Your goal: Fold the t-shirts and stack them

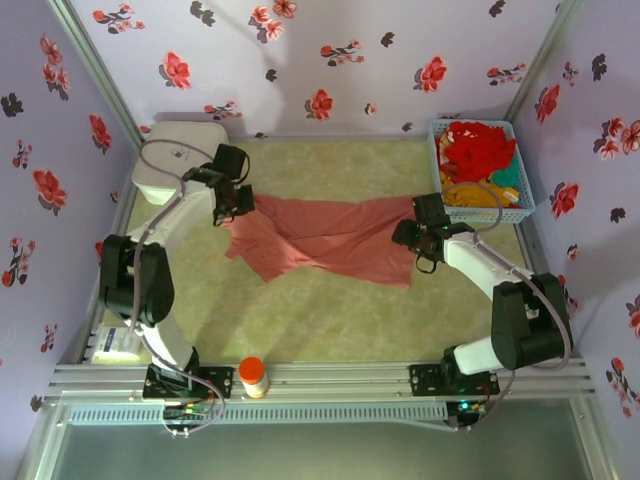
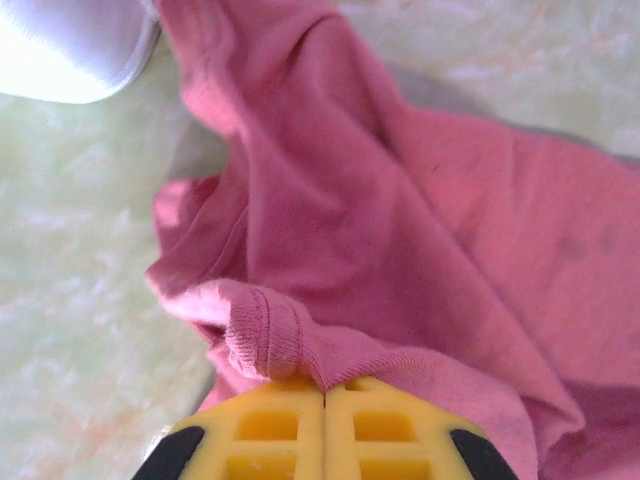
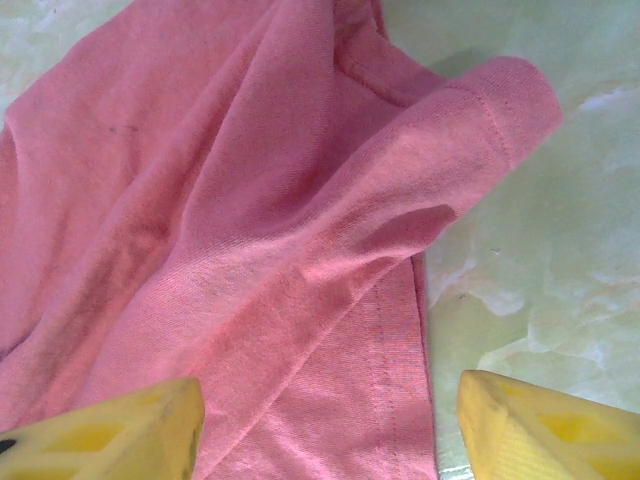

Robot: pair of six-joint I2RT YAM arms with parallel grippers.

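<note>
A salmon-pink t-shirt point(image 1: 325, 240) lies crumpled across the middle of the table. My left gripper point(image 1: 240, 203) is at its far-left corner, shut on a pinched fold of the pink t-shirt point(image 2: 270, 335); the yellow fingers point(image 2: 275, 425) meet with cloth between them. My right gripper point(image 1: 415, 238) stands open over the shirt's right edge. In the right wrist view the hem of the pink t-shirt point(image 3: 390, 370) lies between the two spread yellow fingertips point(image 3: 130, 430). Red, orange-yellow and teal t-shirts point(image 1: 478, 160) are heaped in the basket.
A light-blue lattice basket point(image 1: 520, 212) stands at the back right. A white rounded box point(image 1: 175, 150) sits at the back left, close to my left gripper, its corner also in the left wrist view point(image 2: 70, 45). An orange-capped bottle point(image 1: 253, 376) stands on the near rail.
</note>
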